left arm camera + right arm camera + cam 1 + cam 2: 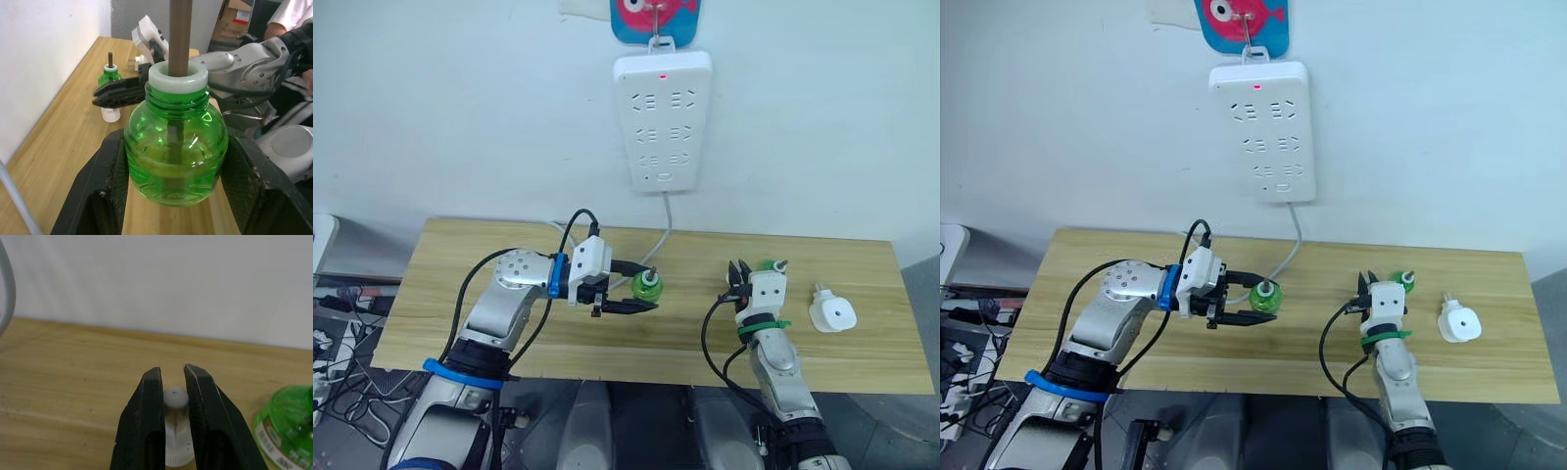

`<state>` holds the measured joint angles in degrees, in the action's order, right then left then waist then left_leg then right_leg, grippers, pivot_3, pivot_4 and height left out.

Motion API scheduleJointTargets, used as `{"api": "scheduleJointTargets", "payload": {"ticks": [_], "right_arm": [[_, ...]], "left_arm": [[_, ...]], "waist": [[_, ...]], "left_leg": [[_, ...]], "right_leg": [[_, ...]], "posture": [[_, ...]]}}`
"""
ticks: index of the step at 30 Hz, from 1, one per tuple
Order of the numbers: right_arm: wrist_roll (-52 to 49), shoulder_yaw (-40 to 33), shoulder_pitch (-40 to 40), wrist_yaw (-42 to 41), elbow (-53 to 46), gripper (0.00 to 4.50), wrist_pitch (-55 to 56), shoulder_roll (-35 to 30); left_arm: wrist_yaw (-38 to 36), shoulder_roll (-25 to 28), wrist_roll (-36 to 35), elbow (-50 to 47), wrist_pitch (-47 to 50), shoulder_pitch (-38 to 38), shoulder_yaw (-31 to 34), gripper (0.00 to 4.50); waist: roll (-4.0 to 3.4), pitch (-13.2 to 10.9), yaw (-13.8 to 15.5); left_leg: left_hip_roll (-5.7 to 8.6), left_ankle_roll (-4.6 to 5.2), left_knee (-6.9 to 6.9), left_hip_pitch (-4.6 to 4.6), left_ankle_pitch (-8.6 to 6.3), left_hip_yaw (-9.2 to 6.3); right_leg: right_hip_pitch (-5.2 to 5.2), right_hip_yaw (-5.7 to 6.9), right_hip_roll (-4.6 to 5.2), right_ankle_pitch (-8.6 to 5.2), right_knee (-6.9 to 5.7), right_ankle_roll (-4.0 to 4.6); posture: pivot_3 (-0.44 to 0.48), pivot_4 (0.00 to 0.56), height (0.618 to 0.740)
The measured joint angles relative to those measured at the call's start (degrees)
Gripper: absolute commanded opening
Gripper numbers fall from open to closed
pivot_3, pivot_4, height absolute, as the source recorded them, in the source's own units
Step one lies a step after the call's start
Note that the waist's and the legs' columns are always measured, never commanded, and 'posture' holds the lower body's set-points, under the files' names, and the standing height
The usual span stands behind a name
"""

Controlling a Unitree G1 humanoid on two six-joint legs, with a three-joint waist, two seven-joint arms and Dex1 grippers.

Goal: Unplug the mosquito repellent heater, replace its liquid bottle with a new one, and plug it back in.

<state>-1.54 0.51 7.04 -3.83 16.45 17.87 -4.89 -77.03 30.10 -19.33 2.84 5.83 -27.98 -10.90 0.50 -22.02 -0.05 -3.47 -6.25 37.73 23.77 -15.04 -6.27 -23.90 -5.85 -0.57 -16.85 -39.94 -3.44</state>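
Observation:
The white mosquito repellent heater (832, 314) lies unplugged on the wooden table (460, 294), at its right end. My left gripper (648, 287) is shut on a green liquid bottle (175, 156) with a brown wick and no cap, holding it upright near the table's middle. A second green bottle (767, 265) with a wick stands to the right, near the back. Just to the left of it, my right gripper (172, 374) is shut on a small white cap (175, 399) that sits low at the table.
A long white power strip (663, 117) hangs on the wall above the table, its red light on, and its grey cable (661, 240) drops onto the table. A person's arm (293, 19) shows beyond the table's right end.

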Motion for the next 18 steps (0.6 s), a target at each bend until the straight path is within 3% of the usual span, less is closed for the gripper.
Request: {"api": "scheduleJointTargets", "payload": {"ticks": [7,11,18], "right_arm": [[-0.4,-0.5,-2.1,-1.0,-0.6,3.05,0.1,0.1],[-0.5,-0.1,-6.6,-2.3,-8.0,4.49,-1.5,-0.4],[-0.5,3.2,-24.4,-5.9,-32.3,4.49,-9.8,-3.5]], "left_arm": [[-0.1,-0.1,-0.1,-0.2,0.1,-0.4,0.0,2.26],[-0.1,-0.4,-0.1,0.0,-0.1,-0.9,-0.1,2.26],[0.0,-2.5,0.2,2.2,-1.6,-1.0,-0.2,2.26]], "waist": [[0.0,0.0,0.0],[0.0,0.0,0.0],[0.01,0.0,0.0]], "left_leg": [[0.0,0.0,0.0,0.01,0.0,0.01],[0.0,-0.01,-0.03,0.02,0.0,0.04],[0.0,-0.1,-0.21,0.04,0.05,0.06]], "right_leg": [[-0.03,-0.02,0.0,0.0,0.01,-0.01],[-0.06,-0.06,0.0,-0.01,0.01,-0.01],[-0.11,-0.09,0.01,-0.16,0.09,-0.27]], "posture": [[0.15,0.432,0.74],[0.132,0.422,0.74],[0.102,0.42,0.74]]}}
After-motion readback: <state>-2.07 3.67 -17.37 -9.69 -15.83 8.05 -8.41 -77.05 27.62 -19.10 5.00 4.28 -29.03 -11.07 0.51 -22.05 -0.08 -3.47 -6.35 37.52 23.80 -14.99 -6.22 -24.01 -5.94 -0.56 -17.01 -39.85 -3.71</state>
